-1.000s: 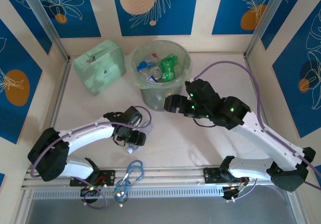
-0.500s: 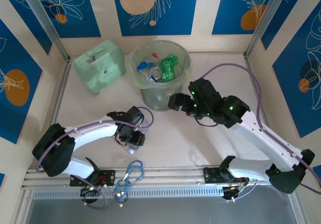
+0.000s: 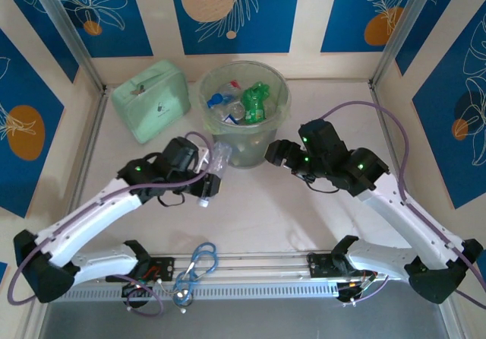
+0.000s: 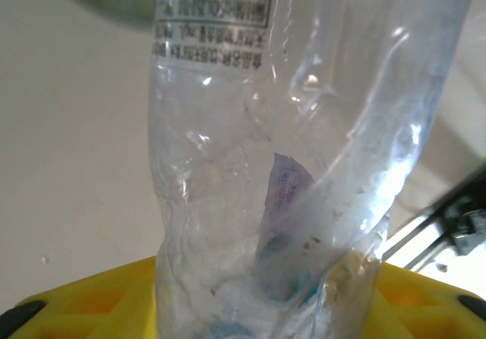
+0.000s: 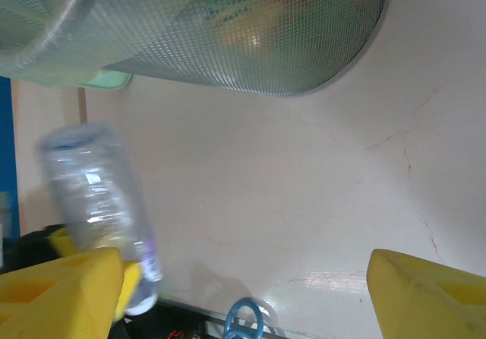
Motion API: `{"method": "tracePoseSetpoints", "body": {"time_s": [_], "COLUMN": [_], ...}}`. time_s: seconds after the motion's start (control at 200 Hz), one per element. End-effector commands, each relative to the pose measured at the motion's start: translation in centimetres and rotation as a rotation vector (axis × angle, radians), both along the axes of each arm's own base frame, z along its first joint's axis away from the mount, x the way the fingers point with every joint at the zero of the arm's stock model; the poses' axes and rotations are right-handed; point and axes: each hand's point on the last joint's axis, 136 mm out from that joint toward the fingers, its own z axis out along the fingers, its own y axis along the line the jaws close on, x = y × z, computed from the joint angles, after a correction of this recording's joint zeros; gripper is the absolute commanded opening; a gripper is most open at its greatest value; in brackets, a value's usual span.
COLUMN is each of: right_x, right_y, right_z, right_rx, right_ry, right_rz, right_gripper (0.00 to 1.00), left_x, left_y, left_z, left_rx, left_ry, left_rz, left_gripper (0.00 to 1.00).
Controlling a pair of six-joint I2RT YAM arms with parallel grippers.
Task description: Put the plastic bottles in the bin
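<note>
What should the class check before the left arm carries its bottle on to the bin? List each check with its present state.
1. Grip: the left gripper is shut on the clear bottle. Ok.
2. Bottle above the opening of the bin: not ok. It hangs beside the bin's near-left wall.
3. Bottle high enough to pass the rim: cannot tell from these views.
4. Room in the bin: ok, it seems. The bottles inside appear to lie below the rim.
5. Right gripper out of the path: ok. It is open, empty, and on the bin's other side.
</note>
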Motion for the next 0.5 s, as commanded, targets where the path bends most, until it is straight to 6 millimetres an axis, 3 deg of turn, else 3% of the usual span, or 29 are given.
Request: {"method": "tracePoseSetpoints", "body": {"time_s": [0.0,0.13,0.235,0.495], "right_x": [-0.7,-0.8,-0.9,-2.2], "right_y": [-0.7,-1.1,-1.4,-3.0], "right_z": [1.9,2.1,2.3,3.0], "right_rx": [0.028,0.026,0.031,0.035], "right_ry": [-0.036,-0.049,-0.056,-0.071], "right_rz": [0.011,0.006,-0.003,-0.028], "right_gripper": [0.84,0.84,0.84,0.84], "left_x": [-1.0,0.8,3.8,13.3], "left_y": [1.3,0.9,-0.5,-4.3], "left_z": [4.9,10.7,14.3,17.8], "left_rx": [-0.009,-0.009,0.040,0.268], "left_ry": [-0.071,-0.201,-0.329,-0.580], "left_rz": [-0.020,-0.033,-0.060,-0.091], "left_gripper": [0.53,0.54,0.54,0.54]}}
